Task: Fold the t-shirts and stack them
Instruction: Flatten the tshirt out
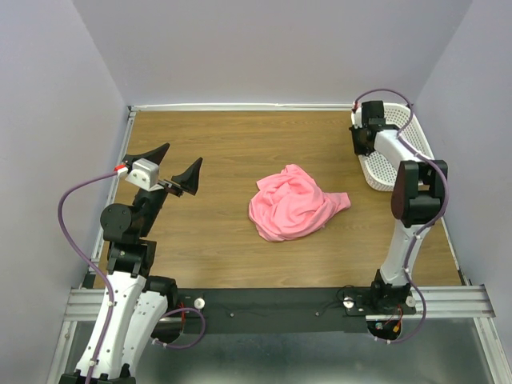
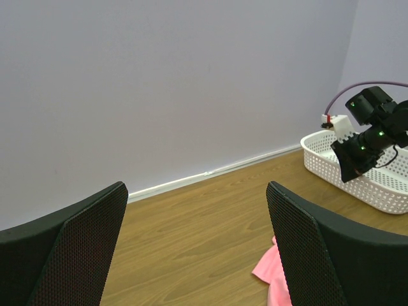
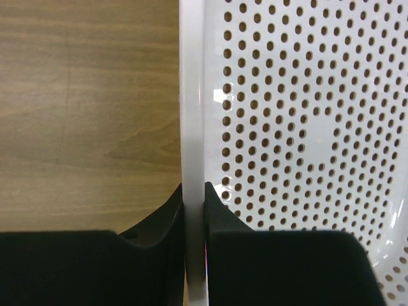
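A crumpled salmon-pink t-shirt (image 1: 293, 205) lies in a heap near the middle of the wooden table; a corner of it shows in the left wrist view (image 2: 268, 268). My left gripper (image 1: 176, 166) is open and empty, raised over the left side of the table, well left of the shirt. My right gripper (image 1: 362, 138) is at the far right, shut on the left rim of the white perforated basket (image 1: 400, 152). In the right wrist view both fingers (image 3: 167, 217) pinch the basket's rim (image 3: 193, 127).
The basket stands at the far right against the right wall and holds nothing that I can see. Walls close in the table at the back and on both sides. The arm bases sit along the near edge.
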Robot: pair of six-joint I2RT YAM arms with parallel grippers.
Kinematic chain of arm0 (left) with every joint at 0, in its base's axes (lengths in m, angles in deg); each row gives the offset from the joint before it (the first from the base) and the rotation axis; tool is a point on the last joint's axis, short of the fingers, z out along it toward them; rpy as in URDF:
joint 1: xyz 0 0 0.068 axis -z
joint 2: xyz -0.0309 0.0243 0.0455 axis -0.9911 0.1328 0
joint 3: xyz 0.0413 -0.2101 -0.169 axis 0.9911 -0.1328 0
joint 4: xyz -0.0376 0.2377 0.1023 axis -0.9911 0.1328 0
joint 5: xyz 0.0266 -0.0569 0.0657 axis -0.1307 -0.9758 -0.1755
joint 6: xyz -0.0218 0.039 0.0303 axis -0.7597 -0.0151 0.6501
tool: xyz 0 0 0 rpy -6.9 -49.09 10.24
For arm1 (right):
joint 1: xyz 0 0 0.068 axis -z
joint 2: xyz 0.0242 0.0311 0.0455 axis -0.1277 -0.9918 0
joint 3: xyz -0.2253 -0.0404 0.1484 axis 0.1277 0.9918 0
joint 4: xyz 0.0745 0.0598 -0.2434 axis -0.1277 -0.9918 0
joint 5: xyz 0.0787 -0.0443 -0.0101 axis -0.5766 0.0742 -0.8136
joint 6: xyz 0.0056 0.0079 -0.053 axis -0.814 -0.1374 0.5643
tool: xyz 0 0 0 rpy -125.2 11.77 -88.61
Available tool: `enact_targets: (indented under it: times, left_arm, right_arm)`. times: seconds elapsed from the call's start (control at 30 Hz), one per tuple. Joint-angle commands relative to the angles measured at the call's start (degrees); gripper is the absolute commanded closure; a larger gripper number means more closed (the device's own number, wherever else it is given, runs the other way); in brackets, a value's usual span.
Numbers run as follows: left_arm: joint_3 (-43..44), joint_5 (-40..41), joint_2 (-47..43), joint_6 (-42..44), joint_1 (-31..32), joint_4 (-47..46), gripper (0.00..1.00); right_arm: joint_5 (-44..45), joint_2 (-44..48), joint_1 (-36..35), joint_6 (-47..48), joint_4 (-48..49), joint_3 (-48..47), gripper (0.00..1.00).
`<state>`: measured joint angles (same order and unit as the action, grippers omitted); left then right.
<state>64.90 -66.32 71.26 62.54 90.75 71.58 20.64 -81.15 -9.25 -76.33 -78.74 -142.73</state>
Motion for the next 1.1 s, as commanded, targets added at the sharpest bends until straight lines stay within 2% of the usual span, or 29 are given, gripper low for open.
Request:
enact_targets:
  times: [0.0,0.33,0.7,0.73,0.77,0.83,0.87,0.97,1.07]
  left_arm:
    - [0.7,-0.9,-0.4,0.5,0.2,-1.1,0.03]
    - [0.7,-0.8,0.3,0.6,0.2,-1.1,0.02]
    - [0.8,-1.6,2.7,-0.4,0.3,-1.3,0.02]
    - [0.7,-1.6,3.2,-0.5,0.3,-1.2,0.01]
    - [0.8,-1.7,4.0,-1.5,0.3,-1.4,0.02]
    - [0.7,-1.9,5.0,-2.6,0.3,-1.1,0.02]
    - [0.3,-2.0,5.5,-4.0,0.3,-1.6,0.01]
    - [-0.2,-5.1,7.6,-5.2,0.6,-2.5,0.02]
    - [0.2,-8.4,10.7,-5.3,1.1,-1.7,0.04]
  right_arm:
    - [5.4,-5.4,0.2,0.3,0.0,-7.4,0.88]
    - [11.9,-11.6,1.5,-2.1,0.0,-15.1,0.88]
    - [9.5,-13.0,3.6,0.8,0.0,-18.8,0.87]
    - [9.1,-12.1,3.6,1.4,0.0,-19.1,0.84]
    - [7.3,-11.3,3.6,1.8,0.1,-19.2,0.75]
    - [5.1,-9.4,3.6,2.7,0.0,-19.1,0.63]
    - [2.5,-7.1,3.6,3.6,0.0,-18.9,0.51]
    - [-2.7,-1.5,3.3,4.4,0.0,-17.3,0.34]
    - [-8.6,3.3,2.4,5.0,-0.1,-15.0,0.24]
